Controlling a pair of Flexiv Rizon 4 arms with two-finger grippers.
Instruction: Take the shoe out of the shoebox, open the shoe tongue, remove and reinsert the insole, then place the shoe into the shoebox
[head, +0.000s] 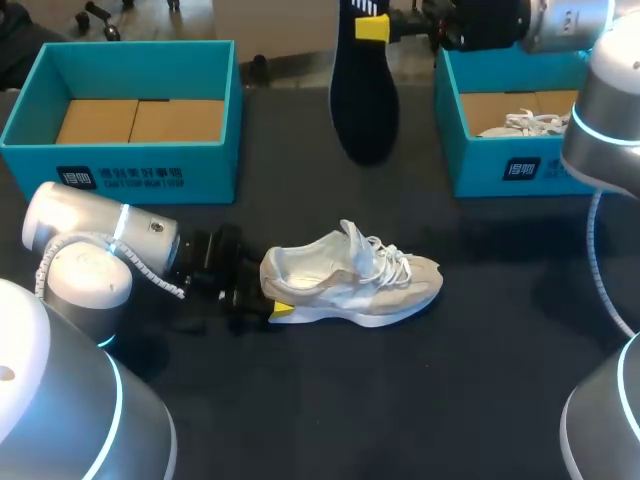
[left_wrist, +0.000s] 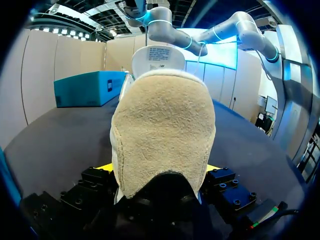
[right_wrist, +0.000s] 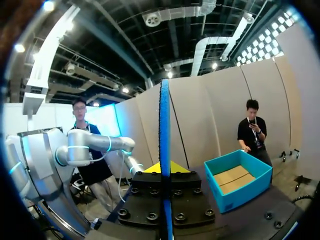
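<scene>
A beige and white shoe (head: 350, 280) lies on its sole in the middle of the black table, toe to the right and tongue pulled up. My left gripper (head: 268, 292) is at its heel, and the suede heel (left_wrist: 162, 135) fills the wide gap between the yellow-tipped fingers (left_wrist: 103, 168), which touch it on both sides. High over the table's far edge, my right gripper (head: 375, 28) is shut on the dark insole (head: 363, 100), which hangs down from it. In the right wrist view the insole (right_wrist: 164, 125) shows edge-on, pinched between the fingertips.
A teal shoebox (head: 130, 165) with a cardboard bottom stands at the back left. Another teal shoebox (head: 500, 165) stands at the back right with a second pale shoe (head: 522, 122) in it. My right arm's wrist (head: 605, 120) hangs over that box.
</scene>
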